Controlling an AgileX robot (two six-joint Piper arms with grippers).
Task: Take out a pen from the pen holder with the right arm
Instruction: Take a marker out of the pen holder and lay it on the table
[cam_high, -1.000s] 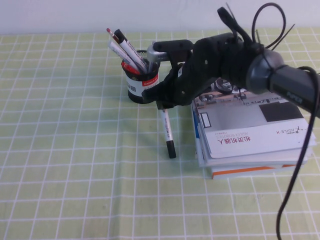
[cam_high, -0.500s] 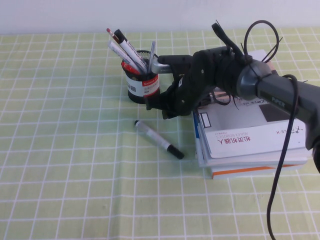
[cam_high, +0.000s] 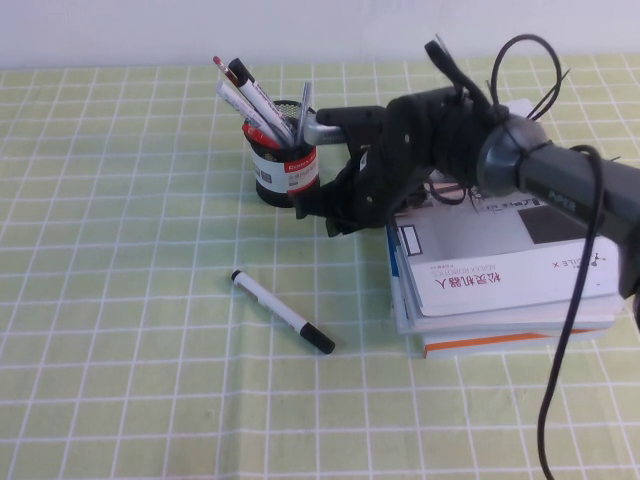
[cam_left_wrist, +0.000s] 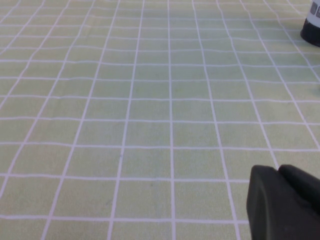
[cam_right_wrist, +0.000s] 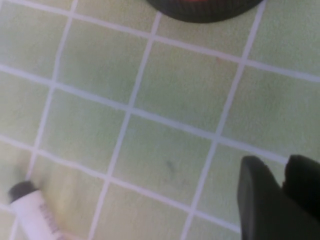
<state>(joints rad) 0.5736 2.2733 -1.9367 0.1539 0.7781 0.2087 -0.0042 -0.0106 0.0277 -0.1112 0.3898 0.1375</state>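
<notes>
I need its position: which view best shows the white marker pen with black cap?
High view: the whole white marker pen lies on the green cloth. Right wrist shows only one end; left wrist, none.

We look over a counter (cam_high: 100, 300) covered by a pale green cloth (cam_high: 150, 420) with a white grid, lightly creased. Behind its far edge rises a plain white wall (cam_high: 150, 30). The light is soft and even.

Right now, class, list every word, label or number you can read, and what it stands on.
"AGILE X": on the top booklet.
Chinese characters there: unreadable.
Label on the pen holder: too blurred.
Print on the pen: too small.
Blank: right hand beside the holder, left hand over the cloth.
</notes>
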